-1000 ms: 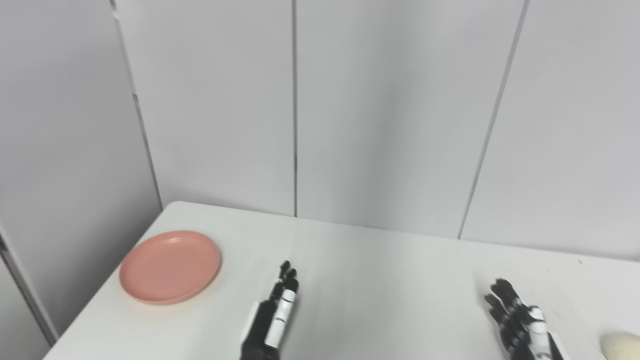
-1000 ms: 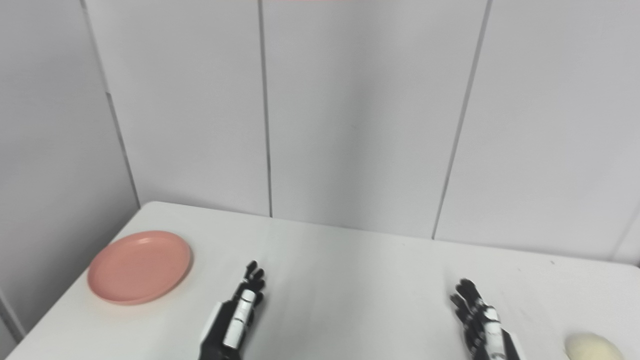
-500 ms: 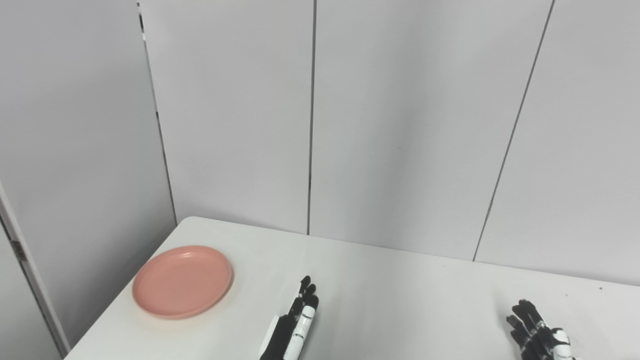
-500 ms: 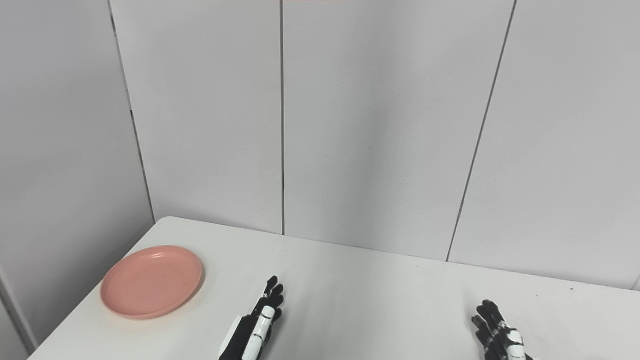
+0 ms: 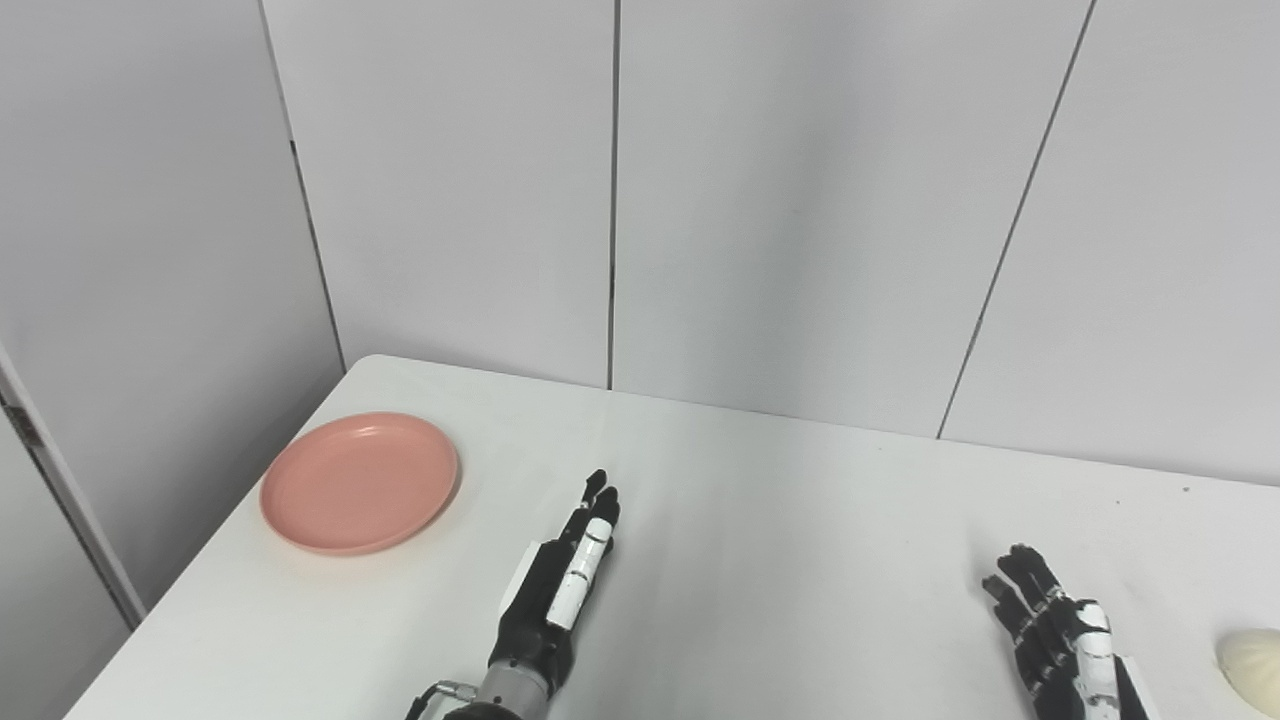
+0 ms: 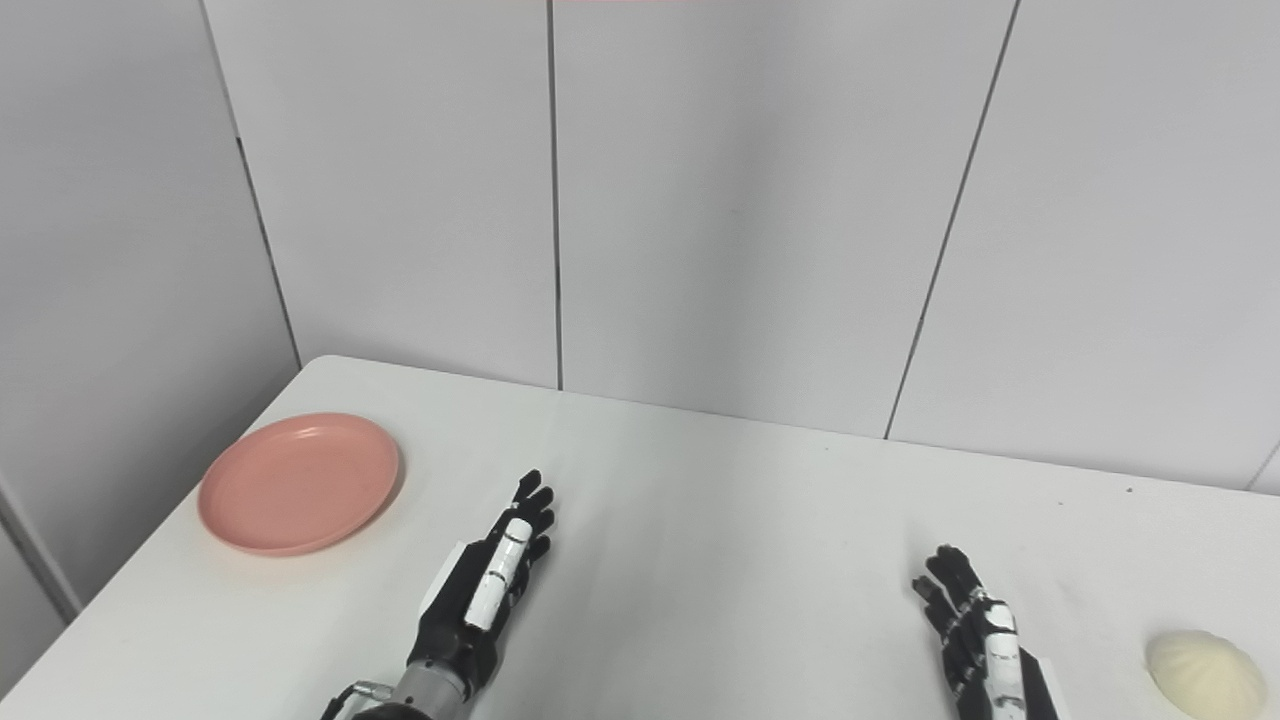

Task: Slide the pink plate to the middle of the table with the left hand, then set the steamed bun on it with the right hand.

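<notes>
Near the far-left corner of the white table (image 6: 720, 520), the pink plate (image 6: 298, 483) lies flat, right way up, its rim just inside the left edge; being round, it has no long axis and points no way in particular. At the opposite side, close to the right edge and the near edge, sits the steamed bun (image 6: 1205, 672), a pale cream dome resting on its flat base, somewhat wider than it is deep, so its long axis runs roughly left to right across the table. Plate and bun are well apart, with both hands between them. The left hand (image 6: 485, 590) is stretched out over the table to the right of the plate and apart from it, fingers straight and close together, pointing away from the robot and slightly rightward; it holds nothing. The right hand (image 6: 975, 630) rises from the bottom edge to the left of the bun, not touching it, its fingers extended and slightly spread, pointing away and a little leftward, also empty. Behind the table stands a grey panelled wall (image 6: 750, 200) with vertical seams.
</notes>
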You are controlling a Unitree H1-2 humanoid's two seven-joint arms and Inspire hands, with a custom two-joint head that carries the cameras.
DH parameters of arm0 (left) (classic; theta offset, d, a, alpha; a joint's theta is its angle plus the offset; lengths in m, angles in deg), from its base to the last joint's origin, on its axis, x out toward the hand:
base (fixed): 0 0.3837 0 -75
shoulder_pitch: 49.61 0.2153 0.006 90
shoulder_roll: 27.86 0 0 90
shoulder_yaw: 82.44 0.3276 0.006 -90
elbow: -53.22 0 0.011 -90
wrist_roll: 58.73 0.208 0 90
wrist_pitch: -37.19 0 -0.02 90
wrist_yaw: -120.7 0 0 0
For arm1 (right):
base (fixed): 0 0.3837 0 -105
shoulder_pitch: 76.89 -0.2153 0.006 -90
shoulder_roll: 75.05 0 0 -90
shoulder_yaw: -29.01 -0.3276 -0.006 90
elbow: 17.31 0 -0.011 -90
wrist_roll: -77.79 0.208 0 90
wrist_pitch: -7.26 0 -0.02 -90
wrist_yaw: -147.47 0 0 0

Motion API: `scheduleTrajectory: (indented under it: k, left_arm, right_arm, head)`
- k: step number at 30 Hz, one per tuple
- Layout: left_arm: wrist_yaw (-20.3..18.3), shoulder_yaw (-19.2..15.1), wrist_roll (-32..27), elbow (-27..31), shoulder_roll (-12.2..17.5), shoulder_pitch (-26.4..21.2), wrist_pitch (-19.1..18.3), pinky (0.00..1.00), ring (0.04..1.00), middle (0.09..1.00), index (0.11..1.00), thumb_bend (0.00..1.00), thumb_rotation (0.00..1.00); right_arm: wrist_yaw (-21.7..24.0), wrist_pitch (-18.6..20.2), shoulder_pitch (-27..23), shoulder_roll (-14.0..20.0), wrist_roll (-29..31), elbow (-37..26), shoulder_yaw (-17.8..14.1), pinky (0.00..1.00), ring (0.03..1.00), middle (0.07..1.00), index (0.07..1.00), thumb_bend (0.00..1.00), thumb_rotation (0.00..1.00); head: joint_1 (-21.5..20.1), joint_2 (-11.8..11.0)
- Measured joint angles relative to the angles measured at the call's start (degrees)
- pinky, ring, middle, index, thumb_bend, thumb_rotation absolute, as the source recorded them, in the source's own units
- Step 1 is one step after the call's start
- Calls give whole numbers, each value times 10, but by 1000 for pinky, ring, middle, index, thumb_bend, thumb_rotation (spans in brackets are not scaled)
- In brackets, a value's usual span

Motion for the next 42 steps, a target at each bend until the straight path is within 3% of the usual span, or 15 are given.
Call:
scheduleTrajectory:
  k: [7, 12, 13, 19, 23, 30, 34, 42]
  left_arm:
    - [0, -4, 0, 2, 1, 0, -12, 1000, 975, 993, 1000, 631, 943]
    - [-1, -10, -13, 2, 1, 0, -12, 1000, 967, 983, 1000, 692, 900]
    - [-1, -14, -19, 3, 0, 0, -12, 992, 936, 948, 1000, 746, 870]
    - [-1, -46, -63, 73, 6, -12, -11, 920, 881, 881, 913, 783, 882]
    - [-5, -69, -87, 101, 29, -46, -12, 837, 837, 848, 867, 793, 894]
    - [-2, -121, -105, 78, 83, -129, -6, 755, 771, 763, 752, 841, 889]
    - [-1, -132, -89, 58, 117, -146, 14, 707, 753, 753, 753, 867, 871]
    - [0, -166, -74, -7, 197, -162, 46, 729, 779, 788, 807, 888, 881]
  right_arm:
    - [-2, 0, 0, -1, -1, 1, 0, 962, 890, 898, 870, 799, 965]
    - [-3, 0, -2, -2, -1, 3, 0, 962, 889, 897, 868, 803, 958]
    - [-2, 0, -2, -2, -1, 3, 0, 969, 893, 904, 874, 802, 963]
    - [-2, 0, -3, -3, -1, 6, 0, 971, 893, 908, 875, 798, 960]
    - [-2, 0, -4, -3, -1, 7, 0, 967, 894, 904, 872, 785, 960]
    - [-2, 0, -4, -3, -3, 6, 0, 974, 895, 910, 885, 789, 972]
    - [-2, 0, -4, -3, -3, 6, -1, 982, 897, 910, 887, 794, 967]
    - [-2, 0, -4, -3, -3, 7, -3, 967, 887, 902, 880, 796, 961]
  head:
    - [4, -6]
    - [3, -17]
    - [4, -21]
    - [3, -26]
    - [-2, -31]
    - [-3, -32]
    - [-3, -32]
    - [-2, -29]
